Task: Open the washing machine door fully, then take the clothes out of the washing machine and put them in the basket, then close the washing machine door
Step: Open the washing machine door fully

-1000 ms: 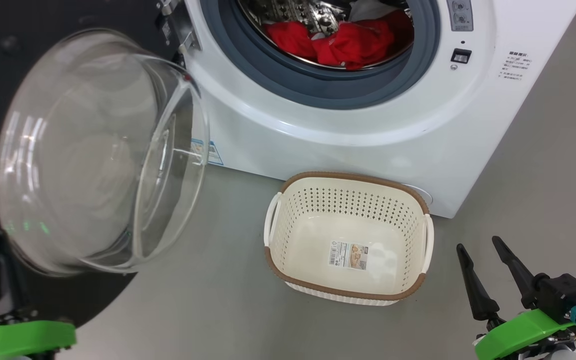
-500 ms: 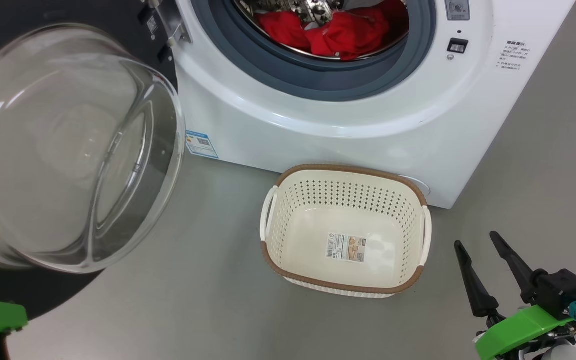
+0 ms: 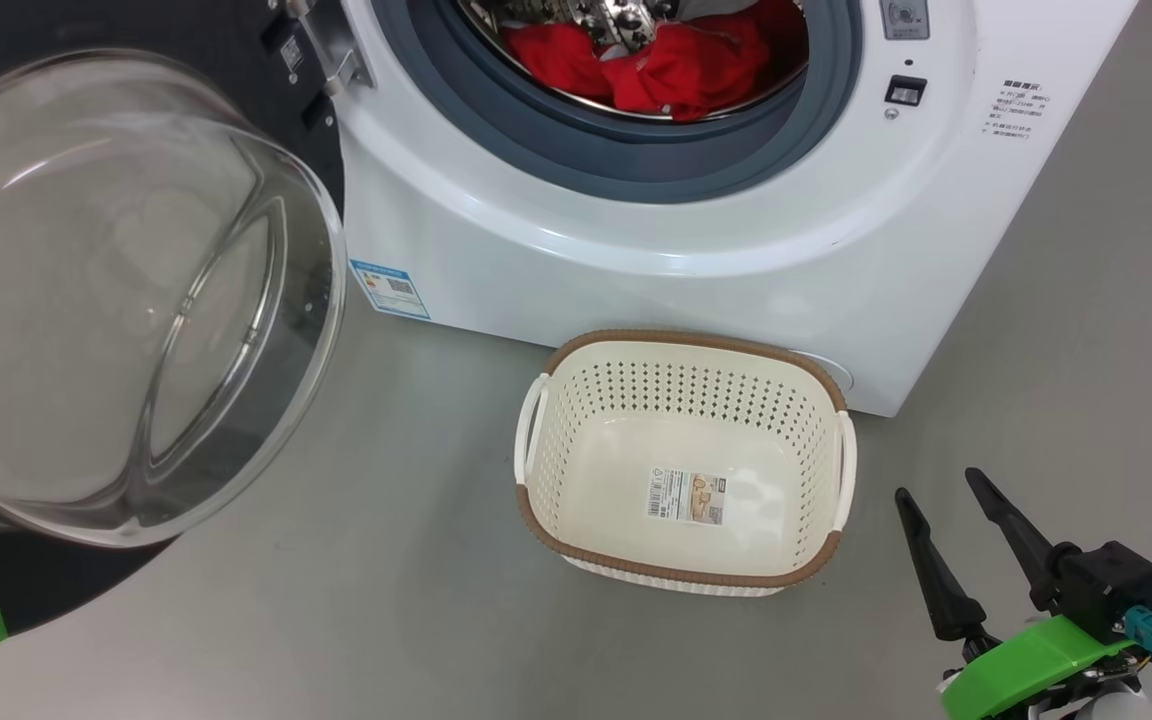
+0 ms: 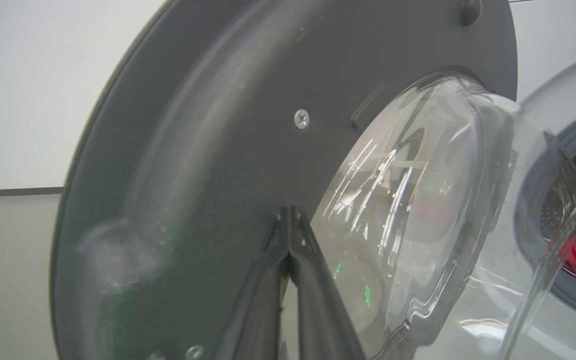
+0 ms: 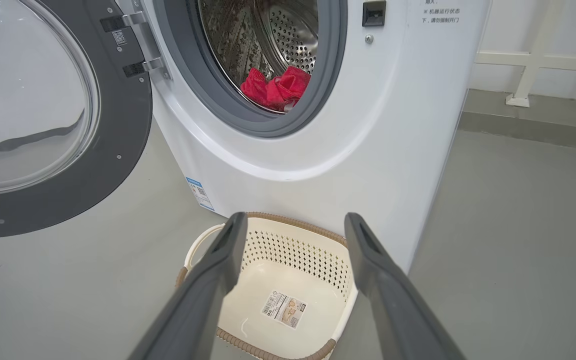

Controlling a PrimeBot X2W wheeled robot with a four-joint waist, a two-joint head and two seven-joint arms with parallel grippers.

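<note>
The washing machine (image 3: 636,260) stands white with its drum exposed, and red clothes (image 3: 676,65) lie inside with a little white cloth. The washing machine door (image 3: 116,300) hangs swung out to the left, glass bowl facing me. On the floor in front sits the empty cream basket (image 3: 686,338). My right gripper (image 3: 936,485) is open, low and right of the basket. In the right wrist view the right gripper (image 5: 294,220) spreads above the basket (image 5: 298,250), with the clothes (image 5: 275,90) beyond. My left gripper (image 4: 288,212) is shut, tips against the door's dark inner rim (image 4: 193,150).
Grey floor (image 3: 386,600) lies around the basket. A blue label (image 3: 391,288) marks the washer's lower left corner. In the right wrist view a white rail (image 5: 533,60) runs along the wall to the right of the machine.
The door has swung further out to the left. My left arm's green wrist has slid left, nearly out of the head view. The head camera has shifted a little.
</note>
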